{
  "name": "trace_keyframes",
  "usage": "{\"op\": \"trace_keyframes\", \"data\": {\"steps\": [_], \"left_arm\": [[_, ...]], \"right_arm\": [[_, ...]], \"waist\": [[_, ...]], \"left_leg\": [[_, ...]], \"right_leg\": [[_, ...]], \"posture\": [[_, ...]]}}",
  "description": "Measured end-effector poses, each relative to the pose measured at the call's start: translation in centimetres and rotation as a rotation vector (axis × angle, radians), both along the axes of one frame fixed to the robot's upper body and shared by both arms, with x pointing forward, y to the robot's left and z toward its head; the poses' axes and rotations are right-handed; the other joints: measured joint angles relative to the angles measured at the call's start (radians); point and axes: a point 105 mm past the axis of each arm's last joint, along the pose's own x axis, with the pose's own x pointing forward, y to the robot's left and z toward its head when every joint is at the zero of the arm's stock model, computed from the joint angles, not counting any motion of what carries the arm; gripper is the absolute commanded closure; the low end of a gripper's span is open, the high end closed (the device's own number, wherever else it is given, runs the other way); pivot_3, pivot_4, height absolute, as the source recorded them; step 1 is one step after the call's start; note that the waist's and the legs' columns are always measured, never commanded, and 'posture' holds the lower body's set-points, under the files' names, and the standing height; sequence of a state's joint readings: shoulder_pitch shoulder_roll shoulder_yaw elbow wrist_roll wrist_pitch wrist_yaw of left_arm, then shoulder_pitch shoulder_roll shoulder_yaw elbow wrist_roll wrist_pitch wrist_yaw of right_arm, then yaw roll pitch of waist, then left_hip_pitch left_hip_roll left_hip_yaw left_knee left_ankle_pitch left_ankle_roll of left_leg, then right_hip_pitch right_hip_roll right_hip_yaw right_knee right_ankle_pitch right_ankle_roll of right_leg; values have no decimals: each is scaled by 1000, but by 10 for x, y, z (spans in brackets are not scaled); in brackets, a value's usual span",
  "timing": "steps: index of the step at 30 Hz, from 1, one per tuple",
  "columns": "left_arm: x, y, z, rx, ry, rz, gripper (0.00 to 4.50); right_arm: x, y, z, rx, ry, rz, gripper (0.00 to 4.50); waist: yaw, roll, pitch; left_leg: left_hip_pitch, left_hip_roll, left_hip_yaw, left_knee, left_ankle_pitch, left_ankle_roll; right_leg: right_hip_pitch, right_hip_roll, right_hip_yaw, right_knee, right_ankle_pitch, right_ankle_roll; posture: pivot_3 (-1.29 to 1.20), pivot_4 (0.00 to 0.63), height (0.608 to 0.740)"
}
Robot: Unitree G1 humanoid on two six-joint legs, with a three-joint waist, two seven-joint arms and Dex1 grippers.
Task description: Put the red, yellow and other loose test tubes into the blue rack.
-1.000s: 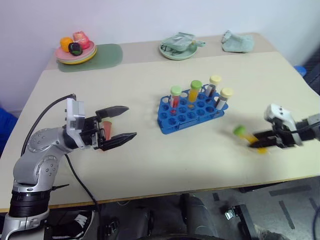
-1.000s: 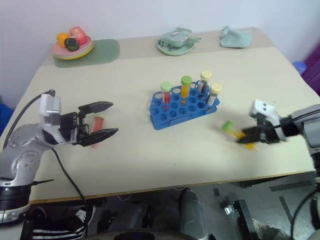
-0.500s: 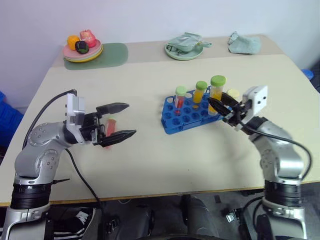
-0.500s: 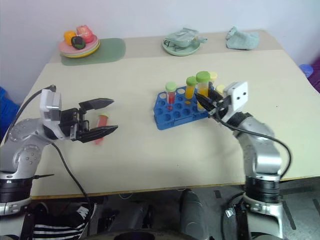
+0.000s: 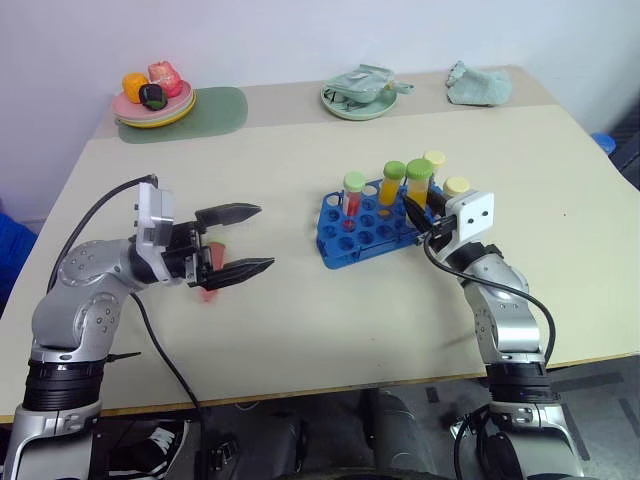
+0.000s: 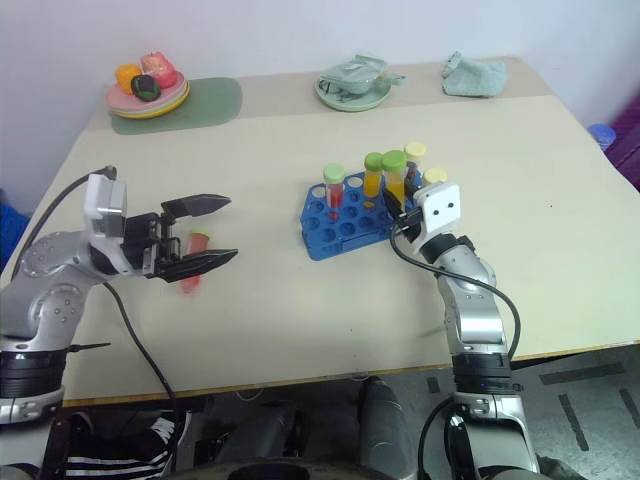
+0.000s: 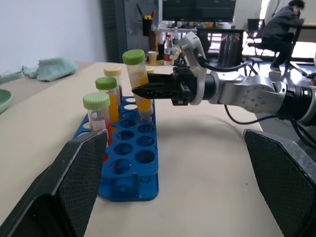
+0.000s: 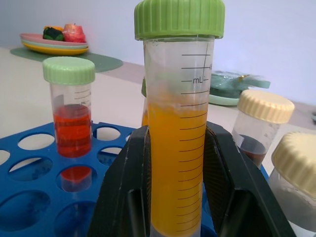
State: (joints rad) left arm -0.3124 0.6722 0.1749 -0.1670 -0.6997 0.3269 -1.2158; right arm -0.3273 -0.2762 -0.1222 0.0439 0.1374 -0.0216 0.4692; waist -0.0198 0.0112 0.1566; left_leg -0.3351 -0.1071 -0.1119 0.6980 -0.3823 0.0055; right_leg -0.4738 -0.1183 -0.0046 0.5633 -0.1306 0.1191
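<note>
I hold my right gripper (image 7: 140, 91) clamped on a yellow tube (image 7: 138, 81) over the rack (image 5: 372, 226) (four seated), left gripper (image 5: 245, 240) apart above a red tube (image 6: 192, 268) lying at left.

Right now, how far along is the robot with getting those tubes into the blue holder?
Four capped tubes already stand in the blue rack. The right gripper is shut on a fifth, the green-capped yellow tube, upright over the rack and apparently entering a hole. One red tube lies loose on the table beneath the open left gripper; that one remains.
</note>
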Motion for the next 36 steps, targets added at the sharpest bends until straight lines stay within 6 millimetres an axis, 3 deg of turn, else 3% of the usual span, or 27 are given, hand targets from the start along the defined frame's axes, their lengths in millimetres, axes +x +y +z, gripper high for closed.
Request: {"op": "trace_keyframes", "data": {"steps": [8, 24, 31, 36], "left_arm": [[1, 0, 2, 4, 4, 1, 0], [1, 0, 6, 15, -9, -5, 0], [2, 0, 6, 14, -10, -5, 0], [2, 1, 6, 13, -6, -3, 0]], "right_arm": [[-4, 17, -4, 46, 11, 20, 3604], [-4, 4, -17, 206, 92, -53, 3604], [-9, -3, -17, 212, 97, -19, 191], [-19, -5, -7, 139, 72, 61, 60]], "waist": [[1, 0, 0], [7, 0, 0], [0, 0, 0], [4, 0, 0]], "left_leg": [[0, 0, 0, 0, 0, 0], [0, 0, -1, 0, 0, 0], [0, 0, -1, 0, 0, 0], [0, 0, 0, 0, 0, 0]], "right_leg": [[0, 0, 0, 0, 0, 0], [1, 0, 0, 0, 0, 0], [0, 1, 0, 0, 0, 0], [0, 0, 0, -1, 0, 0]], "posture": [[0, 150, 740], [0, 150, 740], [0, 150, 740], [0, 150, 740]]}}
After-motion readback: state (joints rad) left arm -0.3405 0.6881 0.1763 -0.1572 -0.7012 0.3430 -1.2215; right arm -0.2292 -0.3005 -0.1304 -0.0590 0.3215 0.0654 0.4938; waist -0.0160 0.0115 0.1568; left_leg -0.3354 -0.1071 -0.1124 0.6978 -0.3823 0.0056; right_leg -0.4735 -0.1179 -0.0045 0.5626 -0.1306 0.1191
